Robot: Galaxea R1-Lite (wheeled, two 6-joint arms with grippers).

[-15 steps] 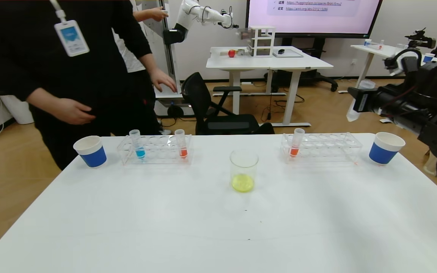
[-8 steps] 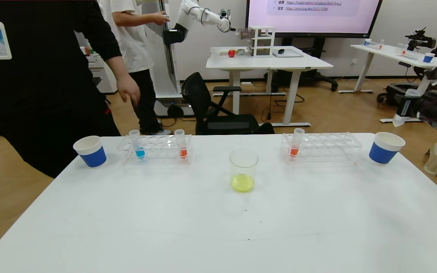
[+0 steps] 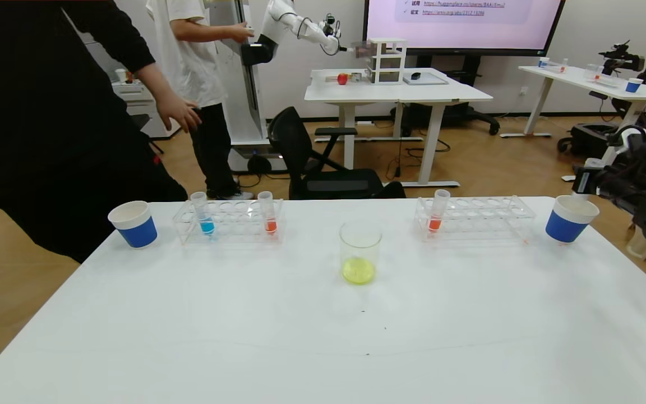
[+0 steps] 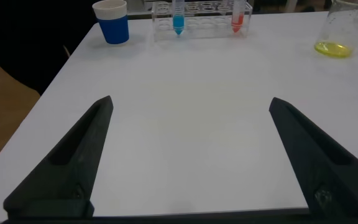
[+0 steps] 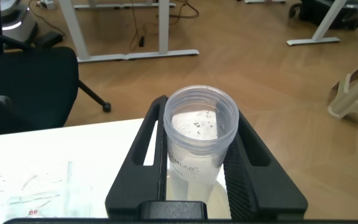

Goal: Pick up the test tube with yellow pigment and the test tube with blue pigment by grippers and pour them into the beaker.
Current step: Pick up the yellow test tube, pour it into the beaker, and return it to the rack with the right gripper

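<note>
The beaker stands mid-table with yellow liquid in its bottom; it also shows in the left wrist view. The test tube with blue pigment stands upright in the left rack, and the left wrist view shows this tube far ahead. My left gripper hovers open and empty over the near left part of the table. My right gripper is off the table's right far corner, just above the right paper cup. It is shut on a clear test tube with no coloured liquid showing inside.
Orange-tipped tubes stand in the left rack and the right rack. A second blue paper cup sits at the far left. A person in black stands by the table's far left corner. A black chair is behind the table.
My right arm has swung right and lowered, carrying the clear tube from high over the right rack's side down to just above the right paper cup. The person has stepped leftward.
</note>
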